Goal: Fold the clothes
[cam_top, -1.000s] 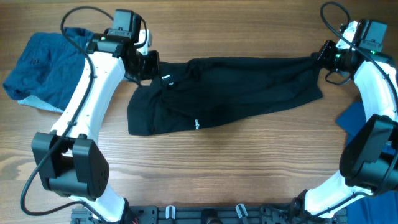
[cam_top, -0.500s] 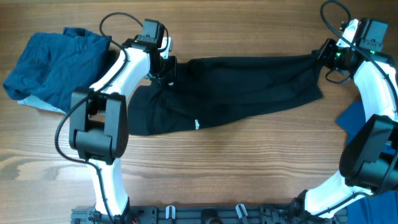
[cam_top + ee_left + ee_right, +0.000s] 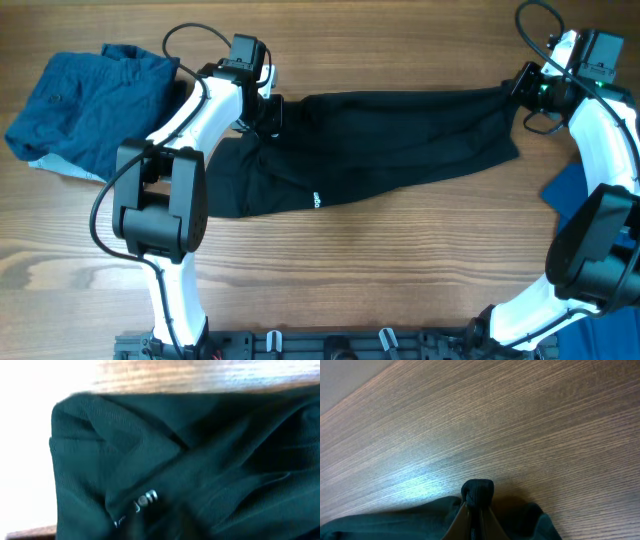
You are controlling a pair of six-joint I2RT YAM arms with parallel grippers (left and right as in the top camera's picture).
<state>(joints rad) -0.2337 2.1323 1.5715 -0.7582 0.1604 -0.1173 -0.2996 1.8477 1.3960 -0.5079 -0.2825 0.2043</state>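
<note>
Black garment (image 3: 400,130) is pinched tight between the right fingers (image 3: 461,522); the left fingers (image 3: 272,108) are spread slightly.

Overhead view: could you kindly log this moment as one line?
right gripper: shut on long black cloth garment, right end | left gripper: at its left end, grip unclear | teal-blue cloth garment: aside

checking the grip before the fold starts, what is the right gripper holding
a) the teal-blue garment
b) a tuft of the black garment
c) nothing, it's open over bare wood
B: in the right wrist view the right gripper is closed on a small bunched tuft of the black garment, with the bare wooden table beyond it.
</note>
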